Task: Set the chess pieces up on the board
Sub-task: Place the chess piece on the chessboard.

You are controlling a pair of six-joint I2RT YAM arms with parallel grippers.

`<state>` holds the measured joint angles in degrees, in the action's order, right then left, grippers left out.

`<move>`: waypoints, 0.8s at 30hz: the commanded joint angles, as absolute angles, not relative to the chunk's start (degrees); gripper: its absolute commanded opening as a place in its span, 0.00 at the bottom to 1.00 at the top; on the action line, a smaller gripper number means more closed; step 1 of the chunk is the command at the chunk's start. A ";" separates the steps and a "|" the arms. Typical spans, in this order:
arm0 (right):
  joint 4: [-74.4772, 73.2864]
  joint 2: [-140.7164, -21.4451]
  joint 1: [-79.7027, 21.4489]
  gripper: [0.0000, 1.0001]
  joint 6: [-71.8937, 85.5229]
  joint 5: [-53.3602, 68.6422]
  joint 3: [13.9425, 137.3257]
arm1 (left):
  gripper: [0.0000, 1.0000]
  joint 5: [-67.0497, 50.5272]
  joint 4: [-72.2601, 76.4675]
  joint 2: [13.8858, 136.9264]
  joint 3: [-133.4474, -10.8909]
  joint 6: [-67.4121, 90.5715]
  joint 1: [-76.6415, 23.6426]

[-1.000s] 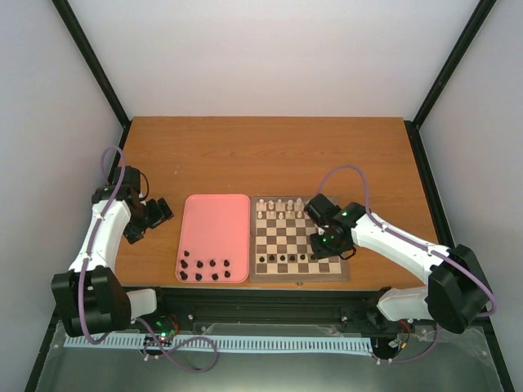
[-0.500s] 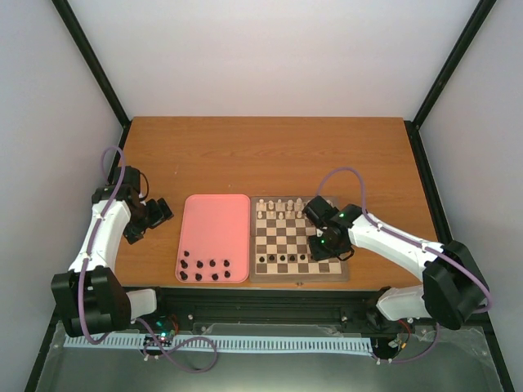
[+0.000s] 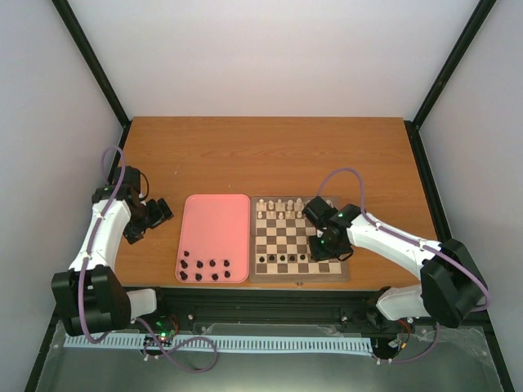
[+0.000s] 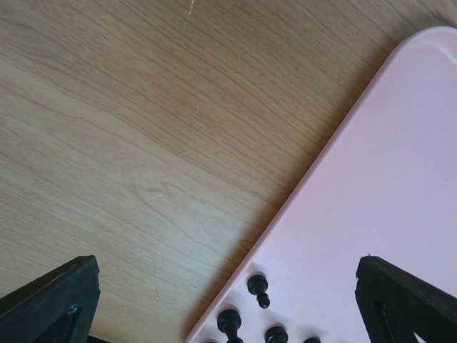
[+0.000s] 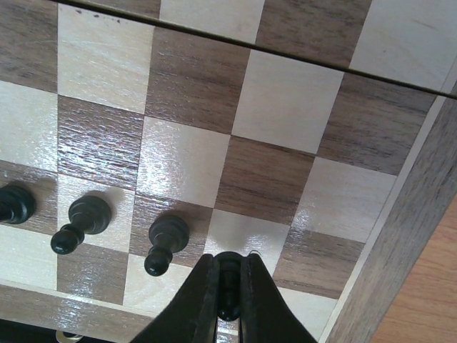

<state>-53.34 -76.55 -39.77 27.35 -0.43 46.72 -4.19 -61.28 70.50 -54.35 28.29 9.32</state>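
The board (image 3: 298, 278) lies right of centre, with pale chess pieces (image 3: 280, 208) on its far rows and a line of dark pawns (image 3: 282, 259) on its near side. My right gripper (image 3: 314, 251) hovers over the near right squares, shut on a dark pawn (image 5: 228, 274) just above a light square (image 5: 243, 239). Several more dark pawns (image 5: 168, 239) (image 5: 84, 218) stand to its left. My left gripper (image 3: 159, 211) is open over bare table beside the tray, its fingers (image 4: 50, 300) empty. Several dark pieces (image 4: 258, 287) lie in the tray's near end.
The pink tray (image 3: 214, 224) sits flush against the board's left side, its dark pieces (image 3: 204, 269) bunched along its near edge. The board's raised brown border (image 5: 407, 236) runs about two squares right of the held pawn. Black frame posts stand at the table's corners.
My right gripper has come down slightly over the board's near right squares, still holding the pawn. The left arm has not moved.
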 commanded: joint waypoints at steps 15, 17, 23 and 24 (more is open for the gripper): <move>-54.18 -77.29 -39.39 0.08 29.18 -0.86 45.68 | 1.00 -3.87 -60.81 70.83 -55.03 27.77 9.81; -54.14 -77.58 -39.38 0.10 29.10 -0.89 45.75 | 1.00 -3.94 -60.73 70.75 -55.04 27.82 9.81; -54.40 -77.92 -39.38 0.17 29.16 -1.24 45.87 | 1.00 -3.97 -60.74 70.64 -54.96 27.77 9.84; -54.48 -77.88 -39.38 0.18 29.18 -1.25 45.88 | 1.00 -4.02 -60.73 70.62 -54.96 27.77 9.84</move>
<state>-54.00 -77.73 -39.77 28.45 -0.49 46.00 -4.12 -61.28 70.67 -54.35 28.29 9.32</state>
